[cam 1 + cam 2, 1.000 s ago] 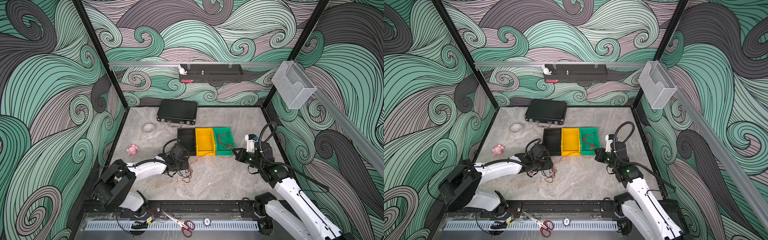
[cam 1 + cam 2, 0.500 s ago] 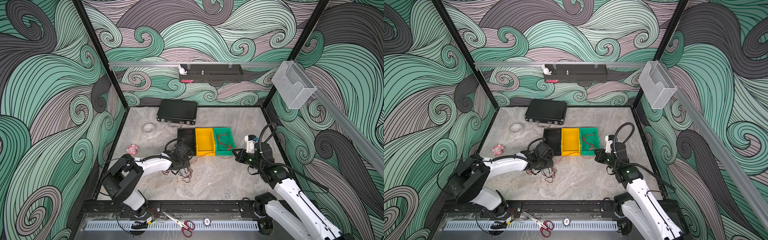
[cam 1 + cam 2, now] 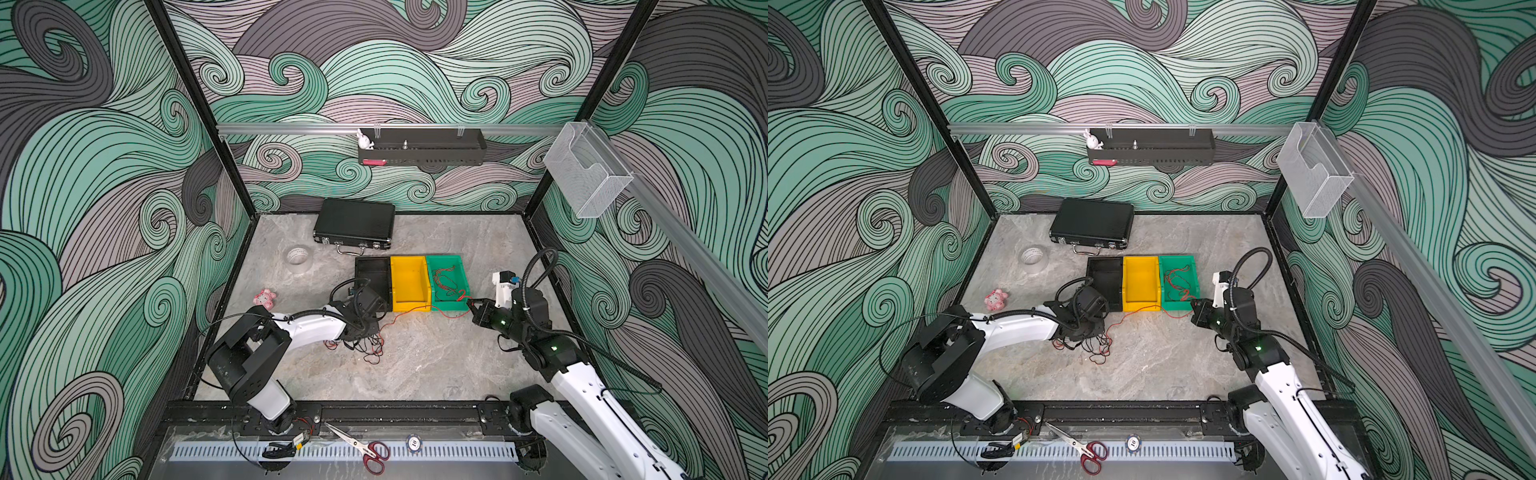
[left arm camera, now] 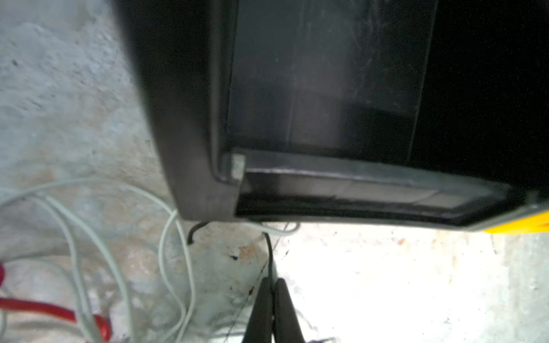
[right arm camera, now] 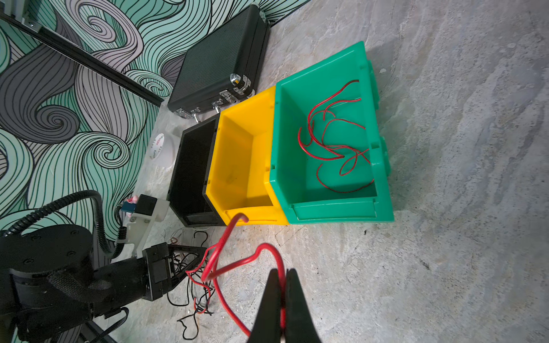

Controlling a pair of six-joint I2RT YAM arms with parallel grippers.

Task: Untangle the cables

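Right wrist view shows my right gripper [image 5: 283, 276] clamped on the red cable [image 5: 267, 246] — to draw it, I judge, from the cables [image 3: 365, 347] heaped by the black bin [image 3: 372, 259], where my left gripper [image 4: 271, 283] pinches shut on a black cable [image 4: 269, 252] as anchor.

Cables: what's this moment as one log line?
left gripper: shut on black cable | right gripper: shut on red cable | green bin: red cables

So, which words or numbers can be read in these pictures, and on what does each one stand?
"10": on the round chip at the front edge, in both top views.
Red print on the tape roll: too blurred to read.
No other text shows.
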